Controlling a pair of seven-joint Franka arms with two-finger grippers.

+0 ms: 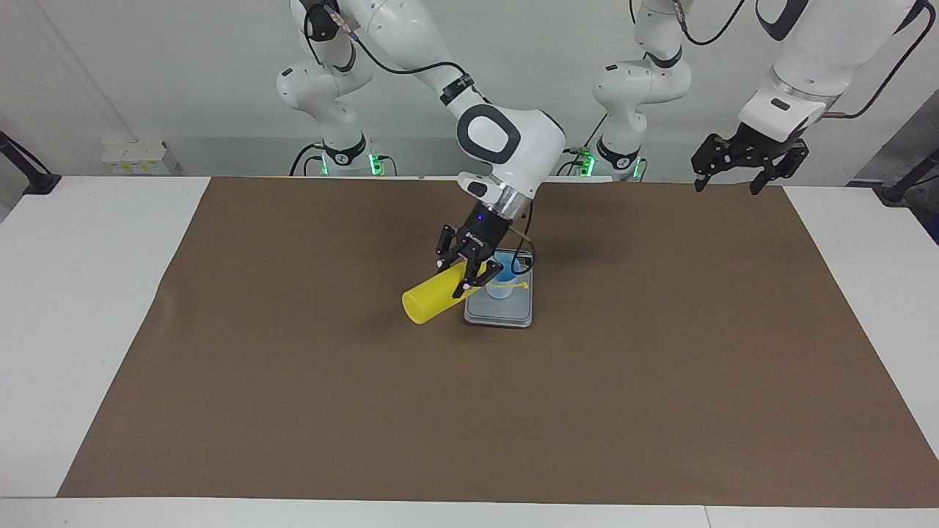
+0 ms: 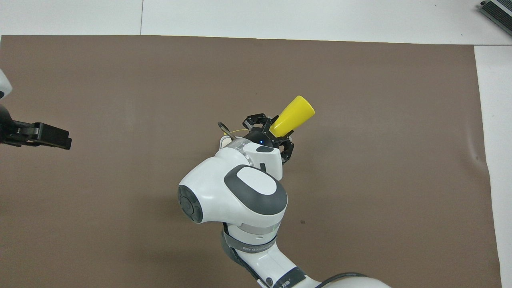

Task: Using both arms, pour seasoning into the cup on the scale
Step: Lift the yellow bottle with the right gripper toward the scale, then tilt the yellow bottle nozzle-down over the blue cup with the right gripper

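Note:
My right gripper (image 1: 469,275) is shut on the yellow seasoning bottle (image 1: 433,297), which is tipped almost level with its nozzle end over the light blue cup (image 1: 508,277). The cup stands on the silver-grey scale (image 1: 499,314) in the middle of the brown mat. The bottle's tethered cap (image 1: 522,287) hangs beside the cup. In the overhead view the bottle (image 2: 292,116) sticks out past the right gripper (image 2: 274,134); the arm hides the cup and scale there. My left gripper (image 1: 733,176) is open and empty, raised over the mat's side at the left arm's end, and also shows in the overhead view (image 2: 40,136).
The brown mat (image 1: 293,381) covers most of the white table (image 1: 88,293). A grey device (image 2: 498,12) lies at the table's corner farthest from the robots, at the right arm's end.

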